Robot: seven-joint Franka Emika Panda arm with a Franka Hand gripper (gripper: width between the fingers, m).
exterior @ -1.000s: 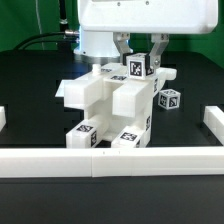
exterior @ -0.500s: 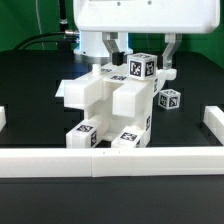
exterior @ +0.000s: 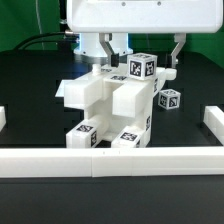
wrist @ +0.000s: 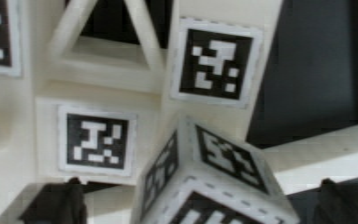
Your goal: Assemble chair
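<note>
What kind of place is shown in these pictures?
Probably a robotics lab test bench: a black table fenced by white border rails, tagged white chair parts, and a robot claw above.

Setting: robotics laboratory, test bench.
- Matte black counter (exterior: 35,95), fenced by plain white rails (exterior: 110,160) along the near edge and at both sides.
- Green backdrop behind.
- White robot arm (exterior: 130,15) hanging over the middle of the bench.
- Dark cables (exterior: 45,42) at the far side, toward the exterior view's left.
- Glossy white chair parts (exterior: 105,100), each carrying printed black-and-white square tags (exterior: 141,68). The wrist view shows several tags at close range.
</note>
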